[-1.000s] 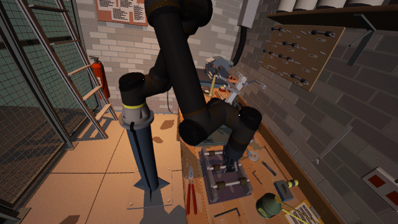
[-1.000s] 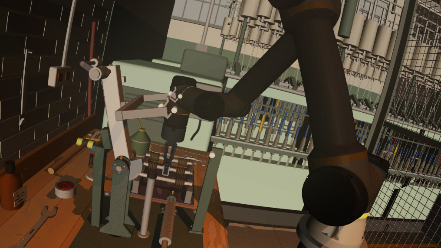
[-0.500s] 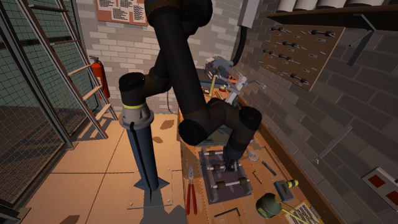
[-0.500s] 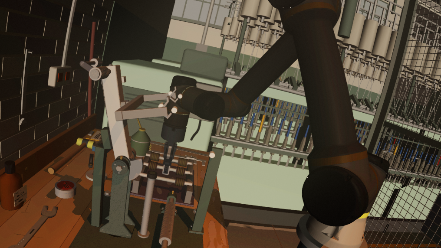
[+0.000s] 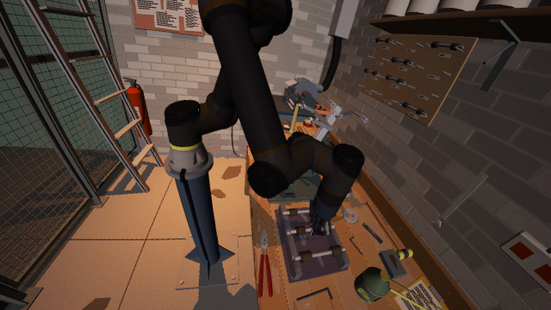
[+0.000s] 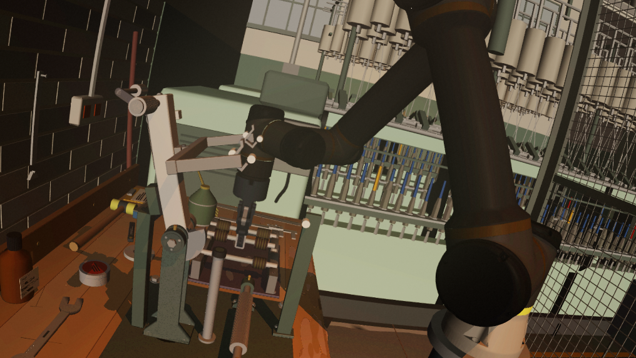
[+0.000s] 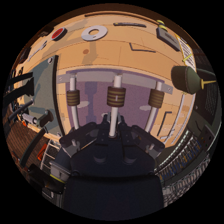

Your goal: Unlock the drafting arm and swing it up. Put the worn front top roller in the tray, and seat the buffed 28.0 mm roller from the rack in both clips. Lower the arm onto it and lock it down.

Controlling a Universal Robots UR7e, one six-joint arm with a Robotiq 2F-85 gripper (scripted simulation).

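Two rollers lie in a rack (image 5: 316, 247) on a purple mat, and a third is held just above the rack between them. Each has a pale shaft and brown ribbed cots. The middle roller (image 7: 115, 105) (image 5: 308, 230) (image 6: 242, 232) is the one between my fingers. My gripper (image 7: 113, 126) (image 5: 320, 227) (image 6: 241, 229) points straight down and its fingers are closed on that roller's bare shaft, between its two cots. The drafting arm (image 6: 167, 164) stands swung up on its green frame. Its knurled lock handle (image 6: 143, 105) is at the top. The other two rollers (image 7: 73, 101) (image 7: 155, 102) rest in the rack on either side.
The green frame's legs (image 6: 296, 275) stand close beside the rack. A green oil can (image 5: 372, 284) and a yellow-faced mallet lie near the rack's end. Red pliers (image 5: 264, 269), a tape roll (image 6: 94, 272), a spanner (image 6: 51, 327) and a brown bottle (image 6: 15, 271) lie on the bench.
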